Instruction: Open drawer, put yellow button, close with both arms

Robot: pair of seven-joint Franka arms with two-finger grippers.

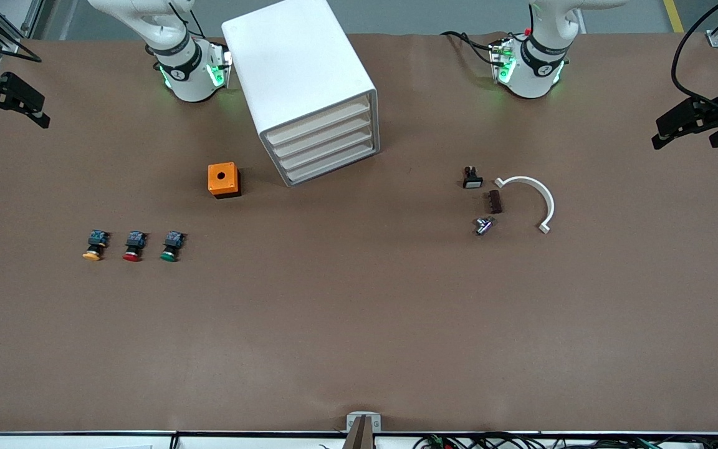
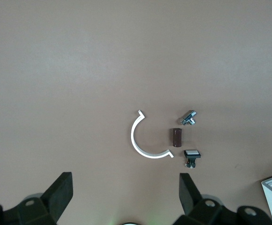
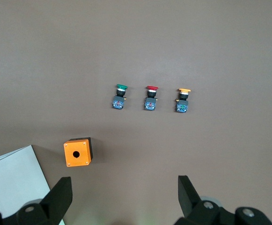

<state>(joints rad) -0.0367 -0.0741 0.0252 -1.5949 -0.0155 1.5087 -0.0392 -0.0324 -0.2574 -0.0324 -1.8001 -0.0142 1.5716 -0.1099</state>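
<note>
The cabinet (image 1: 306,87) stands on the brown surface (image 1: 359,324) between the two arm bases, all four drawers shut; the top drawer (image 1: 318,121) sits flush with the three below it. Beside the cabinet, toward the right arm's end, is an orange box (image 1: 223,179) with a hole in its top. Nearer the front camera lies a row of three buttons on their sides: the yellow button (image 1: 93,245) outermost, then a red button (image 1: 134,246), then a green button (image 1: 172,246). Toward the left arm's end lie a white curved clip (image 1: 532,198), a small brown block (image 1: 495,202), a white-capped switch (image 1: 472,178) and a metal fitting (image 1: 483,225).

The right hand (image 1: 7,103) hangs released and empty, up over the surface's edge at its own end. The left hand (image 1: 698,125) does likewise at its end, fingers apart, holding nothing. Both arms wait
</note>
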